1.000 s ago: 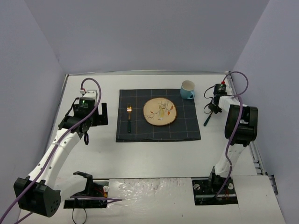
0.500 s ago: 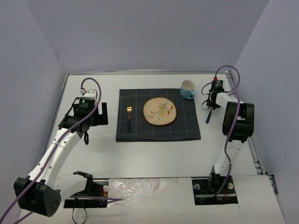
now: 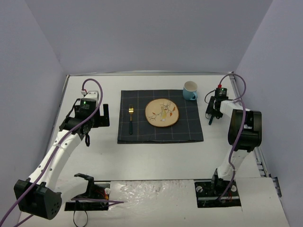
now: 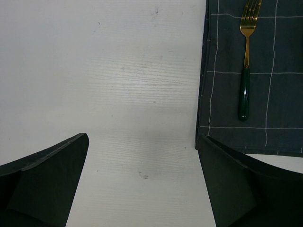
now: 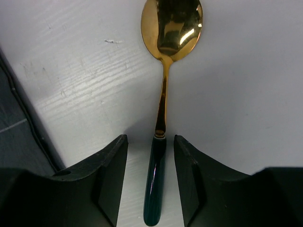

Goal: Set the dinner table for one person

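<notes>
The right gripper (image 5: 150, 140) had its jaws a little apart, one on each side of the green handle of the spoon (image 5: 162, 111), with a thin gap on both sides. The spoon lay on the white table (image 5: 246, 94), just right of the dark mat (image 5: 19, 142). The left gripper (image 4: 143, 138) hung wide open over bare table beside the mat's left edge, near the fork (image 4: 245, 71). A plate (image 3: 162, 112) sat mid-mat.

white tbl (image 3: 156, 156), navy mat (image 3: 189, 132), blue mug (image 3: 190, 91), gold spoon (image 5: 162, 113)
</notes>
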Robot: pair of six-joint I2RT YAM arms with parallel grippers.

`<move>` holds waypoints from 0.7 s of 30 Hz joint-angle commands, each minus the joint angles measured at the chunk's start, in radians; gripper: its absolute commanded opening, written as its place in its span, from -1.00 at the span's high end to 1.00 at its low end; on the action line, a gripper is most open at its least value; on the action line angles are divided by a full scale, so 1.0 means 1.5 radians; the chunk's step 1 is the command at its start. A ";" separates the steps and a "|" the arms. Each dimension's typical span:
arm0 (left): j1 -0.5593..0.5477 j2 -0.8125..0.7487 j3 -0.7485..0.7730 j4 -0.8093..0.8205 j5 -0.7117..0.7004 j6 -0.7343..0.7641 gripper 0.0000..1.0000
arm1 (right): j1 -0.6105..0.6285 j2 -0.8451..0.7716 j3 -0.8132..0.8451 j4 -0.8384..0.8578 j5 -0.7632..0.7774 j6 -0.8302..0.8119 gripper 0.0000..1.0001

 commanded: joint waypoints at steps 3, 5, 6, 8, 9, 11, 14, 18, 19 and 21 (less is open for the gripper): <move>0.006 -0.009 0.016 0.030 0.002 0.006 -0.94 | -0.002 -0.037 -0.044 -0.029 -0.011 0.030 0.21; 0.006 -0.009 0.016 0.030 0.002 0.007 -0.94 | -0.005 -0.036 -0.046 -0.027 -0.011 0.029 0.24; 0.006 -0.009 0.016 0.030 0.002 0.007 -0.94 | -0.006 -0.036 -0.047 -0.027 -0.010 0.028 0.25; 0.006 -0.009 0.016 0.029 0.002 0.007 -0.94 | -0.007 -0.034 -0.048 -0.025 -0.010 0.028 0.31; 0.006 -0.010 0.016 0.028 0.001 0.007 -0.94 | -0.008 -0.033 -0.049 -0.024 -0.010 0.028 0.35; 0.006 -0.010 0.016 0.028 0.000 0.007 -0.94 | -0.008 -0.033 -0.050 -0.023 -0.007 0.026 0.43; 0.006 -0.009 0.016 0.029 0.000 0.007 -0.94 | -0.008 -0.037 -0.053 -0.021 0.003 0.021 0.60; 0.006 -0.008 0.016 0.029 0.000 0.007 -0.94 | -0.007 -0.068 -0.058 -0.020 0.018 0.017 0.87; 0.007 -0.008 0.016 0.029 -0.001 0.007 -0.94 | -0.006 -0.082 -0.059 -0.020 0.023 0.016 0.94; 0.007 -0.006 0.017 0.029 -0.001 0.007 -0.94 | -0.004 -0.110 -0.063 -0.021 0.034 0.018 1.00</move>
